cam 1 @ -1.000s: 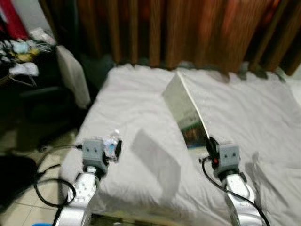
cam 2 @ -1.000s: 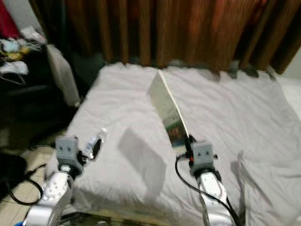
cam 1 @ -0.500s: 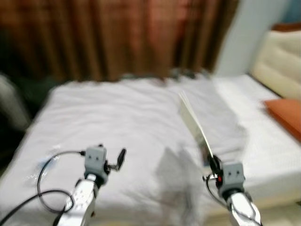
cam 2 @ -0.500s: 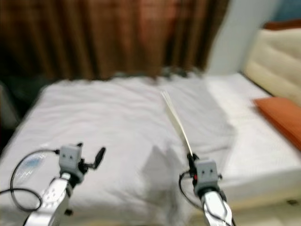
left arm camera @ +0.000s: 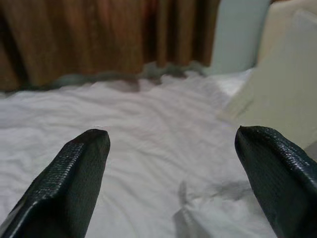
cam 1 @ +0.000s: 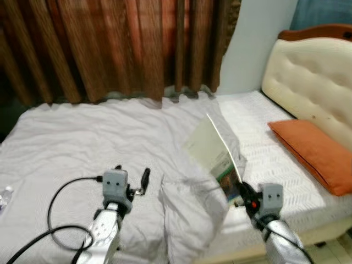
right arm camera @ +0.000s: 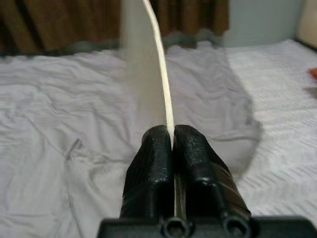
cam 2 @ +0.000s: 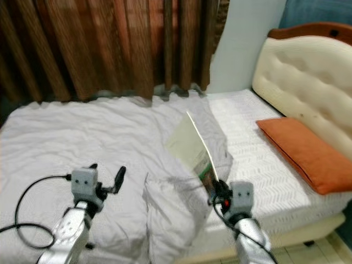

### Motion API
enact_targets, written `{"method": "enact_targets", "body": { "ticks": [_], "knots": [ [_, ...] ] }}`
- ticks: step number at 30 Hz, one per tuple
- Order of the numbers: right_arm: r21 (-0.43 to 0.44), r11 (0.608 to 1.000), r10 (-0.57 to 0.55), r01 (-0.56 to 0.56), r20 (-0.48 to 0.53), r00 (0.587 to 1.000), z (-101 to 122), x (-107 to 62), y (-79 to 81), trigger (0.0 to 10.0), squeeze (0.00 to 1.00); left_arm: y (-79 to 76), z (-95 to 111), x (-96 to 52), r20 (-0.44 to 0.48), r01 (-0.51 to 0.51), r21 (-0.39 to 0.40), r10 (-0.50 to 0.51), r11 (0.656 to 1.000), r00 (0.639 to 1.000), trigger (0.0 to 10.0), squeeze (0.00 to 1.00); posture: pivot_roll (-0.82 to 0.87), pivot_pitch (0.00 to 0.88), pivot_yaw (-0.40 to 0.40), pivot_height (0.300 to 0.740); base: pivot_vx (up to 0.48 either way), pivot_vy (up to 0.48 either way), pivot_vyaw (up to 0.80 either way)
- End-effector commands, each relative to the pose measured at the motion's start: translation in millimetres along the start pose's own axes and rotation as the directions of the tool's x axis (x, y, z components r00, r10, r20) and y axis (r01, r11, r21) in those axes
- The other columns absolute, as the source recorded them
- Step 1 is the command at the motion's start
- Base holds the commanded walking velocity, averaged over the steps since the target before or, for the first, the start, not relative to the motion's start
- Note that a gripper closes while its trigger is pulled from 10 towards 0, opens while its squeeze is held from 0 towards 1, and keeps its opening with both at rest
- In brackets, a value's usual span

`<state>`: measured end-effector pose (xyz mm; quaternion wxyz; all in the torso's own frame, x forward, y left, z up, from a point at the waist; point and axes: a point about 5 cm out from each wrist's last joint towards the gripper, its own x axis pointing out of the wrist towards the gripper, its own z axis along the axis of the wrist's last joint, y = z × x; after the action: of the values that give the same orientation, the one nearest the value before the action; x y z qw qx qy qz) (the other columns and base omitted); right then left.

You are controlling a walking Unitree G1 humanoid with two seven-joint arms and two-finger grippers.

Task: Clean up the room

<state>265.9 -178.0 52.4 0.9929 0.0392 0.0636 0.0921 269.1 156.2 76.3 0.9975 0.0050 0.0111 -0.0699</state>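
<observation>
My right gripper is shut on the lower edge of a thin white booklet, which stands up on edge above the bed's right side. In the right wrist view the fingers pinch the booklet between them. My left gripper hovers well above the rumpled white sheet, open with nothing in it. The left wrist view shows its fingertips spread wide over the sheet.
A clear plastic bottle lies on the sheet at the far left edge. An orange pillow rests by the cream padded headboard on the right. Brown curtains hang behind the bed. A black cable loops from my left arm.
The camera has swung right, bringing the headboard and pillow into view. The clear bottle seen at my left gripper a second ago now lies far left on the bed. The booklet stays gripped.
</observation>
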Motion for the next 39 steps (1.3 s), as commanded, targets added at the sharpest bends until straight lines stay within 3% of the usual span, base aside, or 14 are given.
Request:
{"method": "enact_targets", "body": {
  "ticks": [1,27,34,39],
  "knots": [
    [-0.008,1.000,0.005,-0.005,0.031,0.999,8,0.8,-2.9,0.0,0.00,-4.2,4,3.1,0.004,0.014,0.002,-0.014,1.000,1.000,10.0,0.00,-0.01,0.000,-0.024,0.740,0.330,-0.345,0.00],
    [-0.022,1.000,0.006,-0.005,0.015,1.000,5,-0.3,-5.3,0.0,0.00,-6.9,1,3.4,-0.026,0.035,0.001,-0.035,0.999,0.999,10.0,0.00,-0.01,0.000,-0.016,0.740,0.327,-0.348,0.14],
    [-0.009,1.000,0.006,-0.006,-0.002,1.000,-1,-7.7,-4.1,0.0,0.00,-5.8,-4,-6.1,-0.048,0.058,0.004,-0.058,0.998,0.997,10.0,0.00,-0.01,0.000,-0.008,0.740,0.324,-0.350,0.00],
    [-0.010,1.000,0.022,-0.022,0.001,1.000,1,-4.0,-1.1,0.0,0.00,-4.9,0,-0.8,-0.032,0.053,0.007,-0.053,0.999,0.998,10.0,0.00,-0.01,0.000,-0.009,0.740,0.325,-0.350,0.00]
  ]
}}
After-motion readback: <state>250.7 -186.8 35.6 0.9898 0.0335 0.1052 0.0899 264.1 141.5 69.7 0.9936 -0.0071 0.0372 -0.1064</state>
